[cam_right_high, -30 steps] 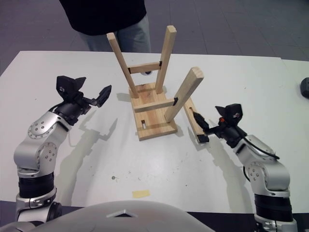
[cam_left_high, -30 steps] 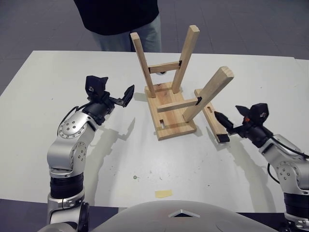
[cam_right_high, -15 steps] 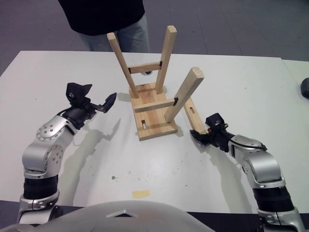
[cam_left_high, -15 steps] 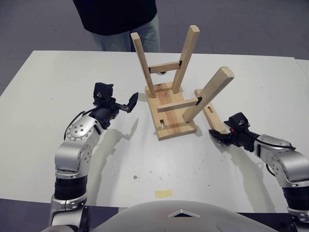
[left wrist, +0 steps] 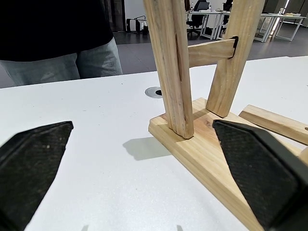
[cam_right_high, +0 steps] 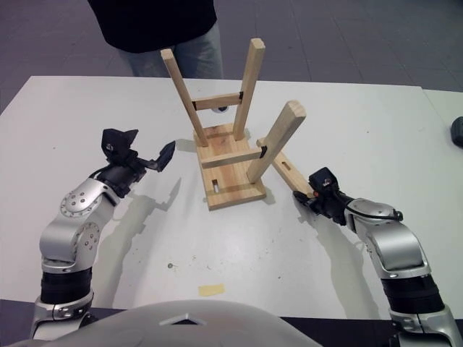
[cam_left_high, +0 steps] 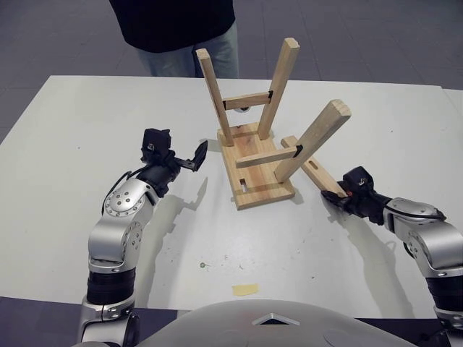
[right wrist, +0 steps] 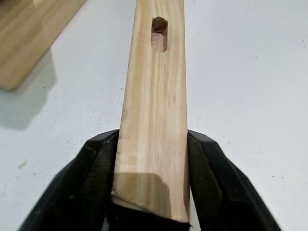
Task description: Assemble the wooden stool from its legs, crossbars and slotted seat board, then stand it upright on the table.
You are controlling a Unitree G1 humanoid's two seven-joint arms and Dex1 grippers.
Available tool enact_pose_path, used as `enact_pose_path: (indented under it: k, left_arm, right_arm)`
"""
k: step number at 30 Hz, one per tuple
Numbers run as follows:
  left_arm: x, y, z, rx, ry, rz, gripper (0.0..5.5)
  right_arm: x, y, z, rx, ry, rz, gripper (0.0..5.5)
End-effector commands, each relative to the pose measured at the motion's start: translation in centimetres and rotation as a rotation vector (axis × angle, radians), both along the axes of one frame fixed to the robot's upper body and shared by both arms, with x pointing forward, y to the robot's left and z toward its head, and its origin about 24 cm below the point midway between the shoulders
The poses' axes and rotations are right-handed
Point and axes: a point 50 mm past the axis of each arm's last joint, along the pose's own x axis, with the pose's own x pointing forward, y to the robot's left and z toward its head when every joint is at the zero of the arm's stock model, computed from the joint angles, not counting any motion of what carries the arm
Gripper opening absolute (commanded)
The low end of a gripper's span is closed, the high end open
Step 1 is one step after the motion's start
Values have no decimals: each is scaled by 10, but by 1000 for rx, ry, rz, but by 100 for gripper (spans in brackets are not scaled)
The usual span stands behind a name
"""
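Upturned stool (cam_left_high: pixel 249 141) sits mid-table (cam_left_high: pixel 87 123). The seat board (cam_left_high: pixel 268 189) lies flat with three legs up. The back legs (cam_left_high: pixel 215 94) are joined by a crossbar (cam_left_high: pixel 246 101). The tilted leg (cam_left_high: pixel 315 137) at front-R leans hard outward, with the second crossbar (cam_left_high: pixel 264 157) fixed to it at one end, the other end free. The fourth leg (cam_left_high: pixel 318 176) lies flat on the table just R of the board, mortise (right wrist: pixel 159 33) facing up and far end near the tilted leg's foot.

Change: a sec ago your R gripper (cam_left_high: pixel 343 194) hung above that leg's near end, spread apart. It's since dropped to table level and closed. Wrist view shows both fingers (right wrist: pixel 96 168) pressed against the leg's two sides at its near end. The leg has also swung a bit, so its far end is now closer to the board. Grasp is made; can't tell if it's off the table yet.

Your L gripper (cam_left_high: pixel 179 155) has come in twd the board's left edge. It's near but apart, off the table, spread wide w/ nothing held.

Meaning: the step in hand is picking up leg no. 4. I'd judge you're past halfway; this leg and its joints remain, then the flip. A small dark slot (cam_left_high: pixel 243 185) near the board's front-left corner looks like its seat. You'll prob. need to raise and turn the leg end-down. The tilted leg looks loosely seated and may shift under a push, so brace w/ L.
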Motion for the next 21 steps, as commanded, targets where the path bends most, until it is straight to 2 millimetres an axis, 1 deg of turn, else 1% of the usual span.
enact_pose_path:
  k: [1,6,7,10,12,15,16,19,21]
  left_arm:
    - [8,3,12,-14,-29,-8,540]
    - [16,7,27,-102,-59,-10,540]
    - [19,7,33,-141,-72,-12,540]
    - [26,11,56,-284,-119,-23,540]
    - [30,12,72,-363,-151,-49,540]
    - [32,14,96,-440,-196,-86,540]
    - [33,15,102,-431,-210,-93,540]
    - [33,13,125,-423,-256,-139,540]
    - [32,10,135,-446,-270,-182,540]
  right_arm:
    - [1,0,-9,12,-18,-89,211]
    - [15,-4,0,25,-198,-249,211]
    - [19,-7,5,27,-263,-301,211]
    - [31,-14,27,17,-469,-439,210]
    - [39,-14,48,15,-613,-460,210]
    - [46,-8,81,-16,-814,-407,206]
    - [48,-5,93,-27,-879,-373,206]
    - [50,12,128,-22,-1060,-207,206]
    - [49,22,141,-25,-1126,-115,206]
